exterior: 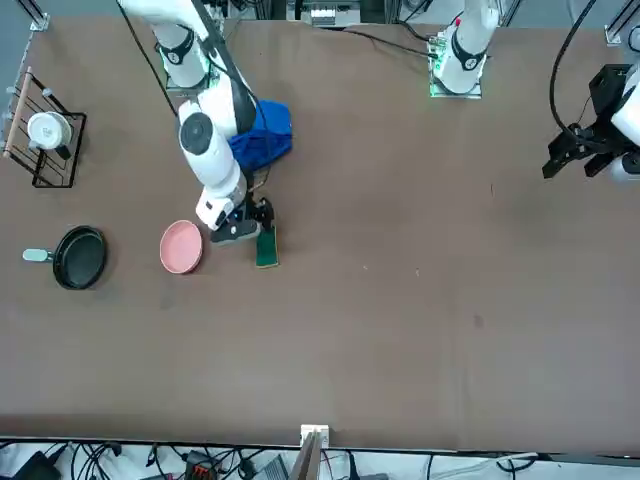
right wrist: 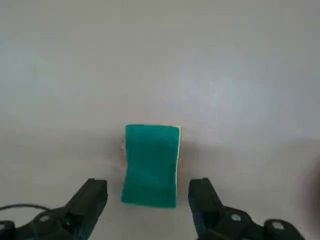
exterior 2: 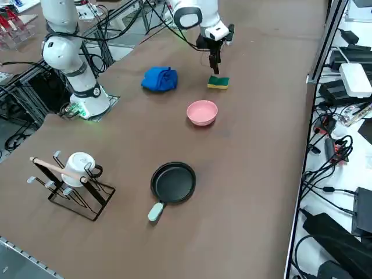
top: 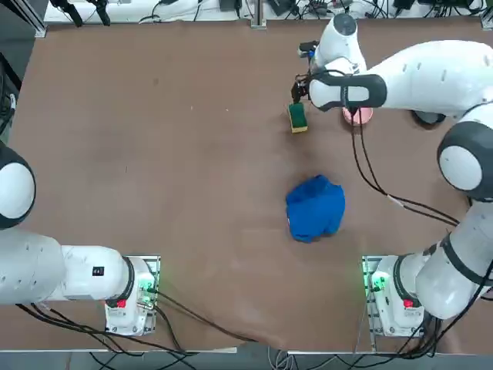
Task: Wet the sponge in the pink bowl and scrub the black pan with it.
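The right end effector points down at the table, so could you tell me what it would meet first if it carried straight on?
Most likely the sponge, lying green side up between the open right end effector fingers.

sponge (right wrist: 151,165): green top, yellow underside
bowl (exterior 2: 202,112): pale pink
pan (exterior 2: 173,182): black, light handle
cloth (top: 315,208): blue
tabletop (top: 154,154): brown

On the table (exterior 2: 261,174), seen from the right side, the pan (exterior 2: 173,182) lies nearest, the bowl (exterior 2: 202,112) behind it, and the sponge (exterior 2: 218,82) behind the bowl. The cloth (exterior 2: 159,78) lies left of the sponge. A rack (exterior 2: 72,189) with a cup (exterior 2: 79,165) stands left of the pan. The right gripper (exterior 2: 215,68), fingers apart, is just above the sponge
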